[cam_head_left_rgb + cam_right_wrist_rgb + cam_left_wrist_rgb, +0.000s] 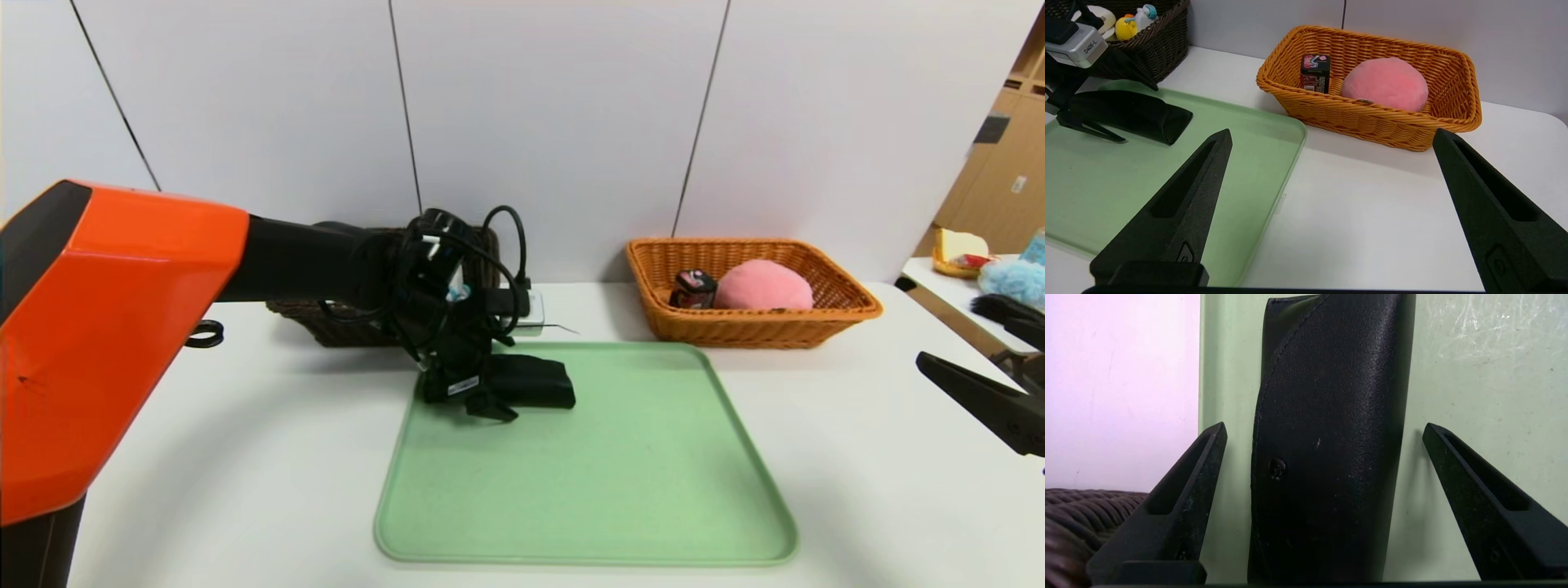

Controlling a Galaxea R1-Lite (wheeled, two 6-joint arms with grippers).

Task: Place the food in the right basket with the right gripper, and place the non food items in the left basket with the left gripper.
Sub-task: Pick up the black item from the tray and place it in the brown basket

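The black folded pouch (531, 381) lies at the back left of the green tray (588, 490). My left gripper (482, 400) is open and low over the pouch's left end, its fingers on either side of the pouch (1327, 437) without touching it. The pink plush peach (763, 285) and the small black canister (694, 288) lie in the orange-tan basket (751, 327). The dark brown basket (1151, 45) holds the yellow duck toy (1126, 27) and a white item (1102, 14). My right gripper (1331, 136) is open and empty, parked over the table at the right (980, 400).
The dark brown basket (326, 327) stands behind my left arm, mostly hidden by it. A side table (963, 278) at the far right carries other toys. The white table (857, 457) lies bare to the right of the tray.
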